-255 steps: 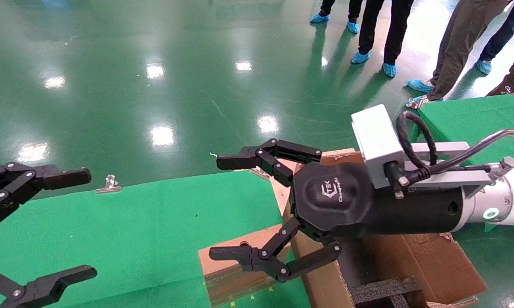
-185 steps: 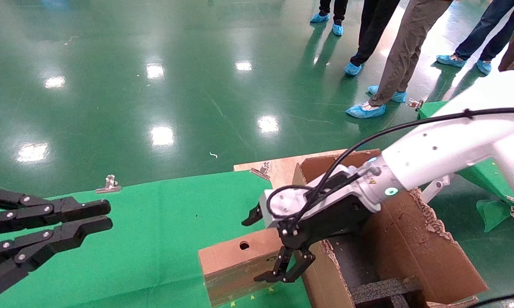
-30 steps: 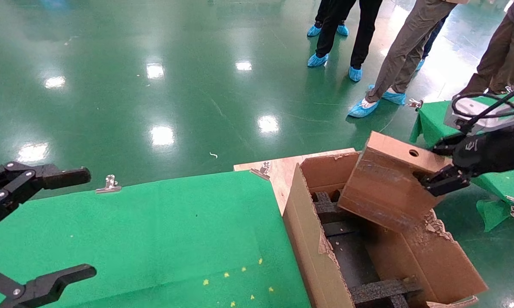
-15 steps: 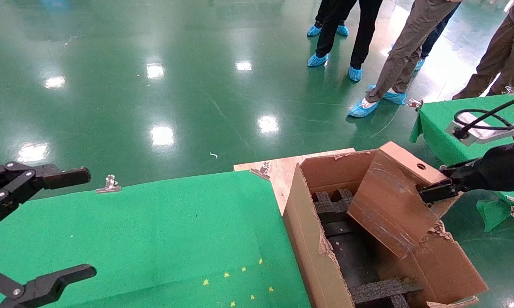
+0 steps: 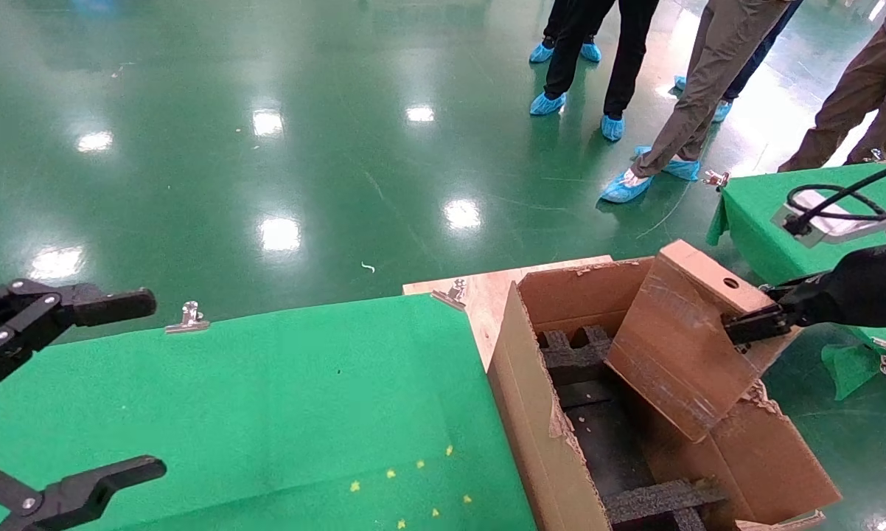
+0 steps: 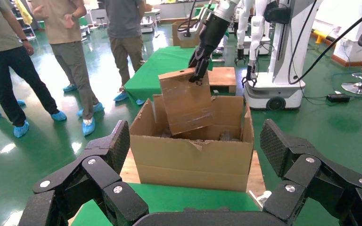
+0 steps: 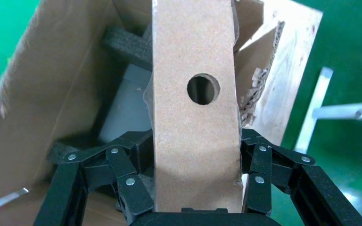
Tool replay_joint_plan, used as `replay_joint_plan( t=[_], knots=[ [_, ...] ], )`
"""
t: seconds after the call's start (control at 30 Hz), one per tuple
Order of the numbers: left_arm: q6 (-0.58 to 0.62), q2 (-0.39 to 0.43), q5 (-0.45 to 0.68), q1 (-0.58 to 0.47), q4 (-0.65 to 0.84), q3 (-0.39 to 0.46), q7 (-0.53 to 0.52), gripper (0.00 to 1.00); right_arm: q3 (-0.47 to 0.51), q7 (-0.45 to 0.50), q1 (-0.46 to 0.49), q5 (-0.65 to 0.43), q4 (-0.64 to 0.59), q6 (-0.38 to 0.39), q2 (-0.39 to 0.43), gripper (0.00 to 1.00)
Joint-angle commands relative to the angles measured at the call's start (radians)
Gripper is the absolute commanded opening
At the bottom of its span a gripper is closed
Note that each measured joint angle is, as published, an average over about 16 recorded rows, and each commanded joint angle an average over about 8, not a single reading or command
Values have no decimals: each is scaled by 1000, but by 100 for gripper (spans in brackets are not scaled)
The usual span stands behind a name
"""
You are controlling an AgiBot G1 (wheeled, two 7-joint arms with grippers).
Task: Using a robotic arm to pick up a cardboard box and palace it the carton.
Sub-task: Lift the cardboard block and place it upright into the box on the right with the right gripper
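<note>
My right gripper (image 5: 754,318) is shut on the small cardboard box (image 5: 682,335) and holds it tilted over the open carton (image 5: 531,413), its lower end inside the carton's mouth. In the right wrist view the box's narrow holed face (image 7: 195,108) sits between my right gripper's fingers (image 7: 132,186), with black foam inserts (image 7: 127,47) below. The left wrist view shows the box (image 6: 186,101) hanging above the carton (image 6: 193,160). My left gripper (image 5: 100,383) is open and empty over the green cloth at the left.
The green-clothed table (image 5: 266,398) lies left of the carton, with a metal clip (image 5: 189,317) at its far edge. A second green table (image 5: 804,199) stands at the right. Several people (image 5: 701,81) stand on the green floor beyond.
My right gripper has closed on the box on the green cloth, lifted it and carried it to the carton's mouth. The left arm has not moved.
</note>
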Motion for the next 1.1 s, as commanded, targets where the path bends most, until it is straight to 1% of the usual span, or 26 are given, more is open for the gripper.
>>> replay_joint_plan(
  t=[0.03, 0.17, 0.3, 0.57, 0.77, 0.93, 1.1],
  knots=[
    [0, 0, 0, 0, 0, 0, 0, 100, 0, 4, -3, 3, -9, 4, -3, 0],
    [0, 0, 0, 0, 0, 0, 0, 100, -15, 112, -10, -24, 60, 51, 17, 0],
    [0, 0, 0, 0, 1, 1, 0, 100, -35, 247, -3, -88, 179, 100, 54, 0],
    [0, 0, -1, 0, 1, 1, 1, 100, -79, 555, 14, -303, 402, 200, 113, 0],
    [0, 0, -1, -1, 1, 1, 1, 100, -105, 776, 16, -464, 506, 227, 122, 0],
    [0, 0, -1, -1, 1, 2, 1, 100, -118, 890, 8, -535, 535, 233, 110, 0],
    [0, -1, -1, -1, 1, 2, 1, 100, -128, 951, -11, -557, 539, 248, 94, 0]
  ],
)
